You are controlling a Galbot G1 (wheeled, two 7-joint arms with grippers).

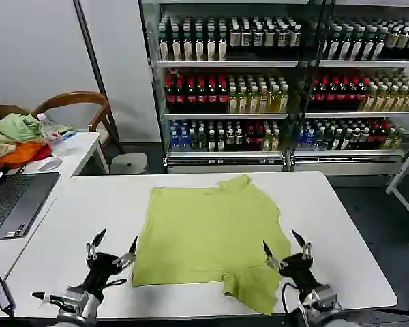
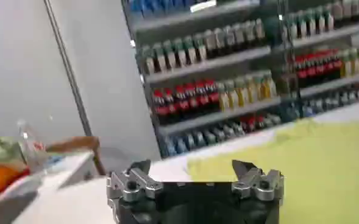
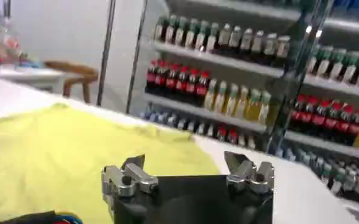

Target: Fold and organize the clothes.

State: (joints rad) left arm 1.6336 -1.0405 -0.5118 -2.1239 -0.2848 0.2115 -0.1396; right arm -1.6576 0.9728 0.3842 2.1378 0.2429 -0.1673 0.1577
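The lime yellow-green T-shirt (image 1: 208, 235) lies spread flat on the white table (image 1: 88, 204), its hem toward the left and one sleeve reaching the near right edge. My left gripper (image 1: 114, 244) hovers open just left of the shirt's near left corner, holding nothing. At the shirt's near right side my right gripper (image 1: 283, 246) is open too, empty, over the sleeve's edge. In the left wrist view the shirt (image 2: 295, 158) lies ahead of the open left gripper (image 2: 191, 167). In the right wrist view the shirt (image 3: 51, 146) spreads under and beyond the open right gripper (image 3: 185, 161).
A grey laptop (image 1: 10, 204) sits at the table's left. Behind it a side table (image 1: 78, 146) carries a heap of pale green and orange garments (image 1: 17, 139) and a bottle, and a wooden chair (image 1: 78, 102) stands behind it. Drink shelves (image 1: 259, 82) stand behind the table.
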